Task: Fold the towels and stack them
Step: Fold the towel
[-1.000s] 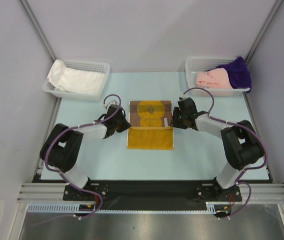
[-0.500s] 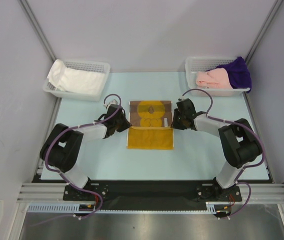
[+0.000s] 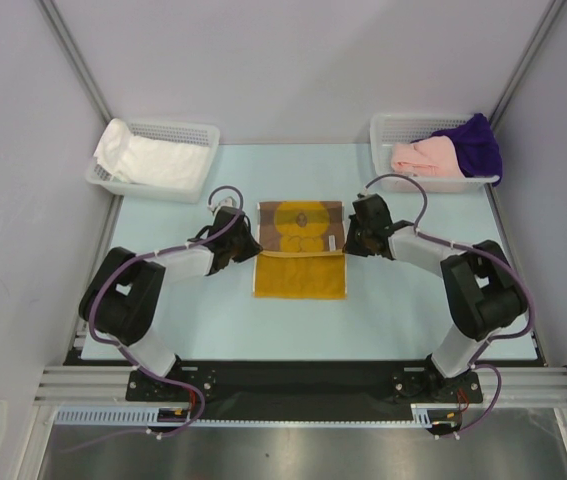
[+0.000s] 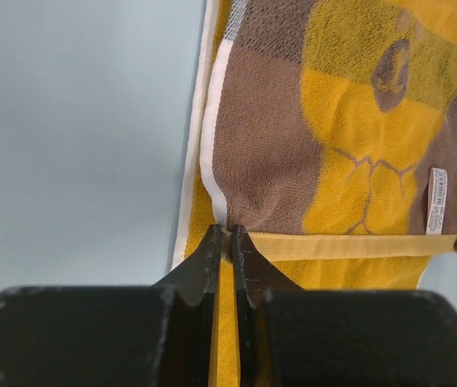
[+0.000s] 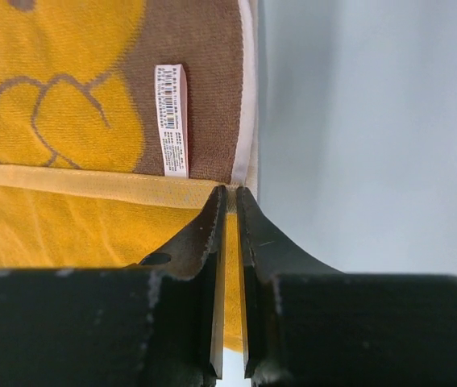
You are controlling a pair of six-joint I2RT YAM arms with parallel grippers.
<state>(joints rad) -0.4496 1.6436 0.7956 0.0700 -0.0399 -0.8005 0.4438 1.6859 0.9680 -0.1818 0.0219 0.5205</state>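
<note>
A brown towel with a yellow mark (image 3: 301, 228) lies flat mid-table, its plain yellow underside (image 3: 301, 275) turned up over the near half. My left gripper (image 3: 251, 248) is shut on the towel's left edge where the yellow hem meets the brown side (image 4: 229, 232). At the right edge, beside the white label (image 5: 172, 121), my right gripper (image 3: 346, 245) pinches the same hem (image 5: 230, 192). Both sets of jaws stand nearly together with yellow cloth between them. A white towel (image 3: 148, 160) fills the left basket. Pink (image 3: 425, 157) and purple (image 3: 473, 145) towels sit in the right basket.
The left white mesh basket (image 3: 198, 130) stands at the back left and the right white mesh basket (image 3: 388, 125) at the back right. Pale blue tabletop (image 3: 163, 300) surrounds the towel. Grey walls close in on three sides.
My right gripper has closed from partly open onto the towel's right edge. The left gripper and the towel have stayed where they were.
</note>
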